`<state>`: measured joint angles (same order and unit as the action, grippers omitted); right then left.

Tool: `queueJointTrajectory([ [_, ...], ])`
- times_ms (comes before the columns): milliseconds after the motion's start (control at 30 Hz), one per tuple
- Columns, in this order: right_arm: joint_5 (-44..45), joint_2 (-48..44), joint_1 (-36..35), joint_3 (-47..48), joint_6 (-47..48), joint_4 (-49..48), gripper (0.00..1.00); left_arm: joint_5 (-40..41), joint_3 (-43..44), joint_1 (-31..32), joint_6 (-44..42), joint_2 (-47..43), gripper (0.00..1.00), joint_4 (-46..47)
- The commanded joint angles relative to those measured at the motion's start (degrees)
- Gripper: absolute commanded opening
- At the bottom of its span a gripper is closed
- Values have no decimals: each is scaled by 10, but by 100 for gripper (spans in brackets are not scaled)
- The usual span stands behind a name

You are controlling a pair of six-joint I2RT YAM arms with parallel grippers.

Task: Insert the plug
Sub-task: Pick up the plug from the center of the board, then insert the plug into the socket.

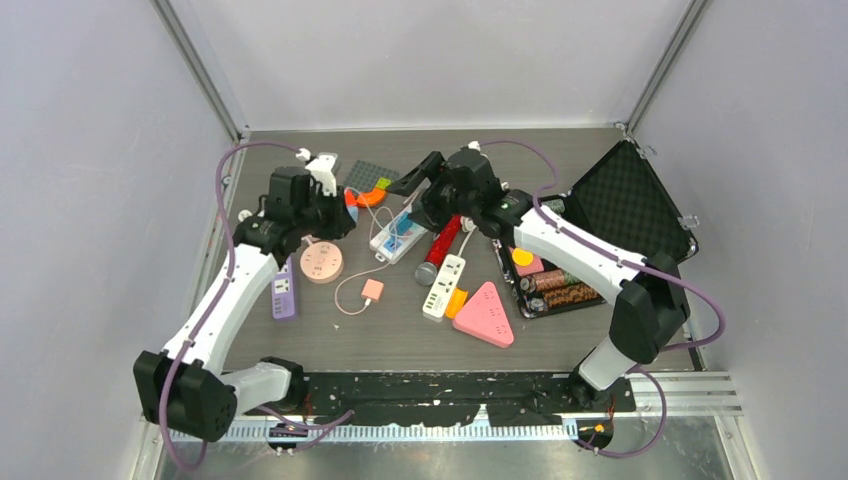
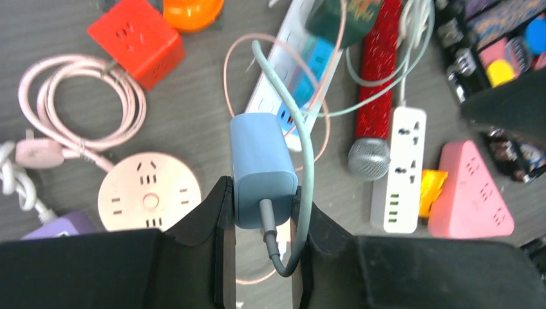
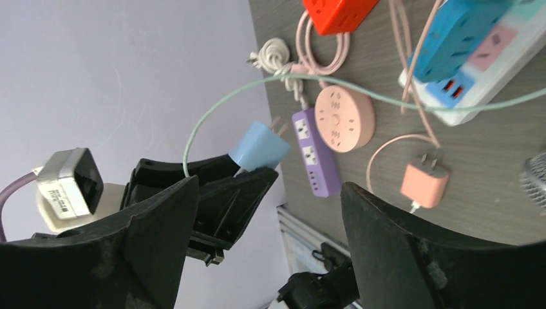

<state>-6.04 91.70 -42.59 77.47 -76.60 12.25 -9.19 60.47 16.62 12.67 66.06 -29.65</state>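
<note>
Grey tabletop below; left end effector clamps blue plug; right end effector gapes empty

Six socket units — a purple power strip, a round pink socket, a red cube socket, a long white power strip, a short white power strip and a pink triangular socket. Two chargers: the blue charger plug and a pink charger plug. One red microphone — and one open black case.
</note>
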Motion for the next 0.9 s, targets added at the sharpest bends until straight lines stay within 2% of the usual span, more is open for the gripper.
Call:
queueJointTrajectory([
  [0, 7, -31, 21, -21, 68, -26, 84, -63, 41, -27, -105, 38, 0, -132],
  [100, -1, -39, 34, -34, 94, -31, 81, -36, 54, -46, -114, 75, 0, -179],
  [333, 28, -84, 57, -51, 190, -13, 80, -38, 82, -107, -123, 164, 0, -253],
  [467, 50, -110, 75, -54, 234, 2, 80, -47, 137, -147, -174, 228, 0, -311],
  [733, 84, -152, 109, -36, 361, 34, 80, -9, 173, -184, -225, 290, 0, -340],
  [867, 110, -162, 120, -42, 418, 61, 81, 5, 220, -191, -248, 338, 0, -373],
])
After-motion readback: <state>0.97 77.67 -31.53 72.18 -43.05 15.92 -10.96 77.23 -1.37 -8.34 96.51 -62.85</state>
